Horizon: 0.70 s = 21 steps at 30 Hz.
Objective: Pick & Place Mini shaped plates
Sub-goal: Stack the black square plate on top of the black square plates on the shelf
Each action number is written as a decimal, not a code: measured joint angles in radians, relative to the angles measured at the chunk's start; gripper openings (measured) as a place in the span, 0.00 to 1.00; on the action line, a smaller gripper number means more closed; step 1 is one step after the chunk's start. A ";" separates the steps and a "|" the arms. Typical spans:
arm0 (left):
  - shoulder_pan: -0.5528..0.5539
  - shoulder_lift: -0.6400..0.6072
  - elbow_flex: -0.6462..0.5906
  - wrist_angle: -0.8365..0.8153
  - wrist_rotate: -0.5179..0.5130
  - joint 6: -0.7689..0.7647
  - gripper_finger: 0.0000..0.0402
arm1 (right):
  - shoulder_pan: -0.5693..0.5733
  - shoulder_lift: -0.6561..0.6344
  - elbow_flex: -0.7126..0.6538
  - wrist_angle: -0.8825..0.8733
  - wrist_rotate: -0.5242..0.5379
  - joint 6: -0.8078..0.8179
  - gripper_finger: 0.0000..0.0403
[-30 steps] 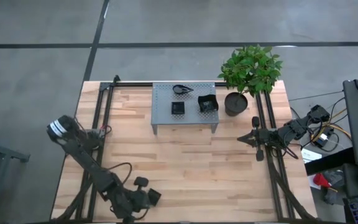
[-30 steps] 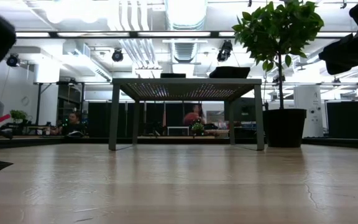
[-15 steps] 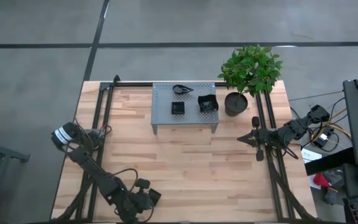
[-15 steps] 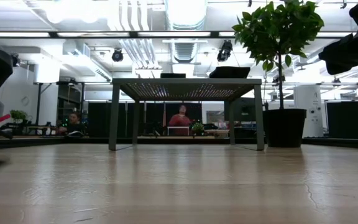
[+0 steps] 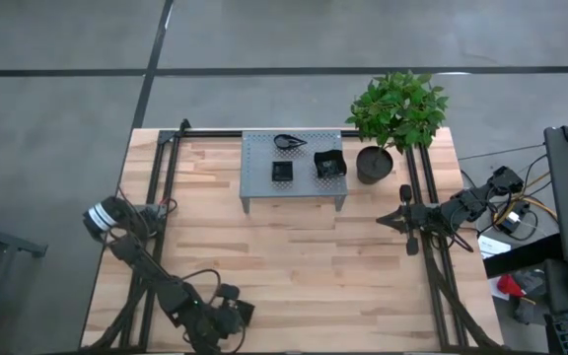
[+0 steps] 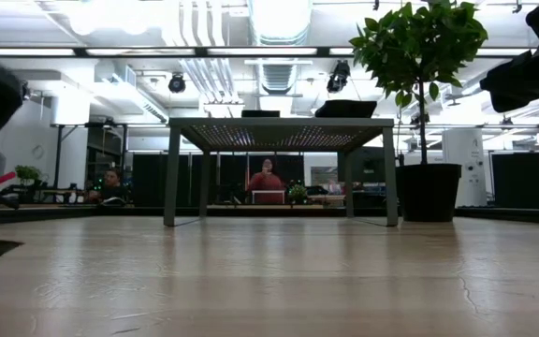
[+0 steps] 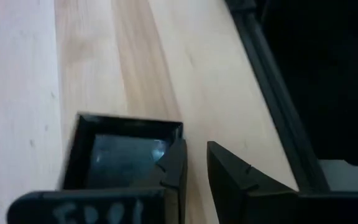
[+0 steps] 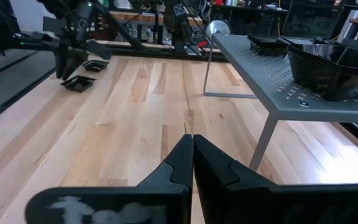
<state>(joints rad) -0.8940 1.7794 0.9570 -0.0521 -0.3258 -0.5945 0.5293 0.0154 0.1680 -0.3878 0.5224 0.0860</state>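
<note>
Take the grey stand as your landmark. On its top you see three small black plates — a leaf-shaped plate at the far edge, a small square plate toward the near side, and a wavy-edged plate on the side facing the plant pot; the pot stands just beside the stand. Your left gripper is well away from the stand, at the near left corner of the table; its fingers are a little apart, one over the rim of a square black dish. Your right gripper waits to the stand's right, fingers pressed together, holding nothing.
</note>
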 joint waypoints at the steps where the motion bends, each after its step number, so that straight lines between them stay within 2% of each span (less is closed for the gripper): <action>1: 0.000 -0.003 0.005 -0.001 -0.007 0.011 0.14 | 0.000 0.000 0.000 0.000 0.000 0.000 0.02; 6: 0.000 -0.012 0.032 -0.044 -0.035 0.055 0.14 | 0.000 0.000 0.000 0.000 0.000 0.000 0.02; 10: -0.001 -0.012 0.035 -0.109 -0.043 0.010 0.14 | 0.000 0.000 0.000 0.000 0.000 0.000 0.02; 17: -0.001 0.023 0.033 -0.100 0.000 -0.020 0.14 | 0.000 0.000 0.000 0.000 0.000 0.000 0.02; 21: -0.001 0.026 0.040 -0.098 -0.022 -0.021 0.14 | 0.000 0.000 0.000 0.000 0.000 0.000 0.02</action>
<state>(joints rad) -0.8951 1.8057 0.9966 -0.1497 -0.3476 -0.6151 0.5293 0.0158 0.1680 -0.3878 0.5228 0.0860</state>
